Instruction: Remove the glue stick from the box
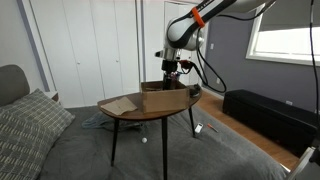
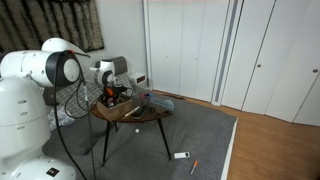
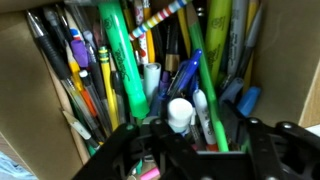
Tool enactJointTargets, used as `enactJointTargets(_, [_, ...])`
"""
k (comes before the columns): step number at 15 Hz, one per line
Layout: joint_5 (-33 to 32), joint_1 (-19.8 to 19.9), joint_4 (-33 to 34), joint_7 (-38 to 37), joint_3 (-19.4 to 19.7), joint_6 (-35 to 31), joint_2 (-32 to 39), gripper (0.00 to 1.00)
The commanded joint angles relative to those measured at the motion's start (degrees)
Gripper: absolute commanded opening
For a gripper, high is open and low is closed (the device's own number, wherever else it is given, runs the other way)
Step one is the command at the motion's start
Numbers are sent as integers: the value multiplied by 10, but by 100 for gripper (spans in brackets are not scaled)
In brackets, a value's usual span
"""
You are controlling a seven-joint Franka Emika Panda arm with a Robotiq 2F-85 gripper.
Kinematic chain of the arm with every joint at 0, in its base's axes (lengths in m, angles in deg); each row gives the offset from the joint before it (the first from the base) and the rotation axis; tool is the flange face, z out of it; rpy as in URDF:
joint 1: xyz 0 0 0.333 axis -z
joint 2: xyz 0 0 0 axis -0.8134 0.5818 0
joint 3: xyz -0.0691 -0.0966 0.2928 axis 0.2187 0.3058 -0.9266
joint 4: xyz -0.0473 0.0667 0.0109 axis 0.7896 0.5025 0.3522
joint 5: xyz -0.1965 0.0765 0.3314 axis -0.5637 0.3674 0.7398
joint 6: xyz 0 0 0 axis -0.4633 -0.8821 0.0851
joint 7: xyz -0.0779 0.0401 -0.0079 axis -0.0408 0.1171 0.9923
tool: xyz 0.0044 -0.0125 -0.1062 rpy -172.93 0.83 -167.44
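Note:
The box is brown cardboard and is packed with pens, pencils and markers. It stands on the round wooden table in both exterior views. My gripper is open and points down into the box, with its fingers among the pens. Between the fingers stands a small cylinder with a round white cap, which I take for the glue stick, seen end-on with a bluish body below. The fingers are not touching it. In the exterior views the gripper is low over the box.
A green highlighter, a thin green pen and a white marker crowd the glue stick. A short light-blue piece lies by the box's right wall. A flat brown sheet lies on the table.

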Motion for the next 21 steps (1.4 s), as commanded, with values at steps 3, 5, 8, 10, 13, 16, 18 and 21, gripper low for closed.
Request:
enactJointTargets(3, [-11,6,-2,-6,-9,-42,14,47])
enactJointTargets(5, [-12,6,-1,-7,-10,-46,16,22])
enactJointTargets(8, [-20,4,6,-13,-9,-35,9,9])
enactJointTargets(10, [-32,2,9,-21,-8,-18,-2,5])
enactJointTargets(13, [-67,-2,18,-39,-5,0,-23,6])
enactJointTargets(16, [-114,-8,47,-52,-5,48,-43,6])
enactJointTargets(18, [-150,-15,83,-56,-6,103,-49,6])
enactJointTargets(21, [-214,-31,163,-49,-13,206,-37,6])
